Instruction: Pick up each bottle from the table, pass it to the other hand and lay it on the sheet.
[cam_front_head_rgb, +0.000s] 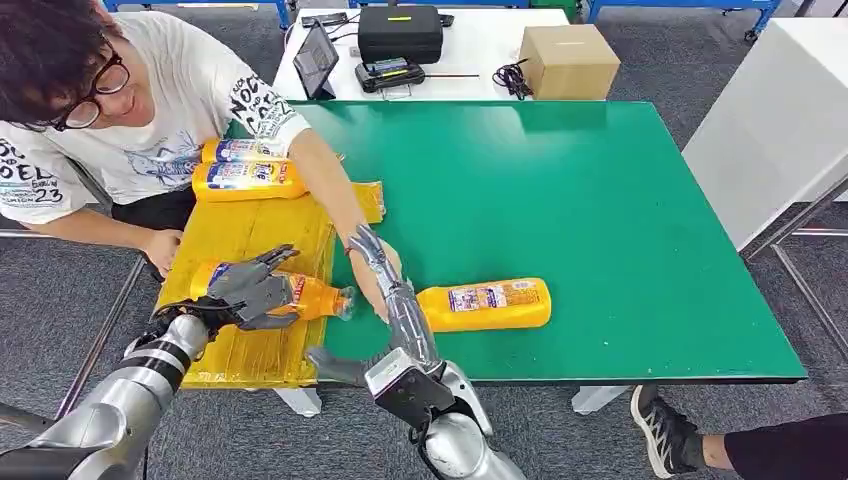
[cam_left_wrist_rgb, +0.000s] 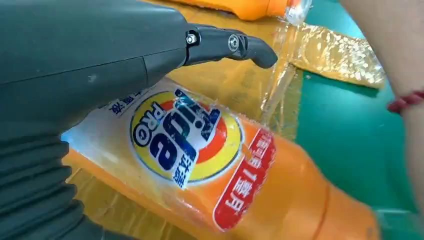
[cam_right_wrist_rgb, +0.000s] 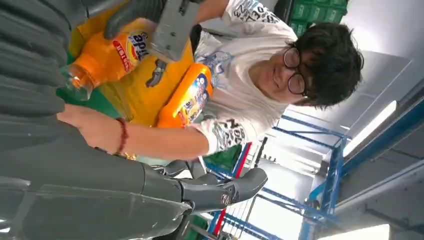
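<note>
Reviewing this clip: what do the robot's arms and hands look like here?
Both arms are polished silver with black joint bands. The left hand and right hand have dark grey metallic fingers with small round screws at the joints. Wrist views show a grey ribbed cover and a thick grey thumb.

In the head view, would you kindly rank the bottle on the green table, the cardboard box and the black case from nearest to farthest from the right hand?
1. Bottle: lying just right of the right hand.
2. Cardboard box: far table, right.
3. Black case: far table, middle; too close to the box to call firmly.
</note>
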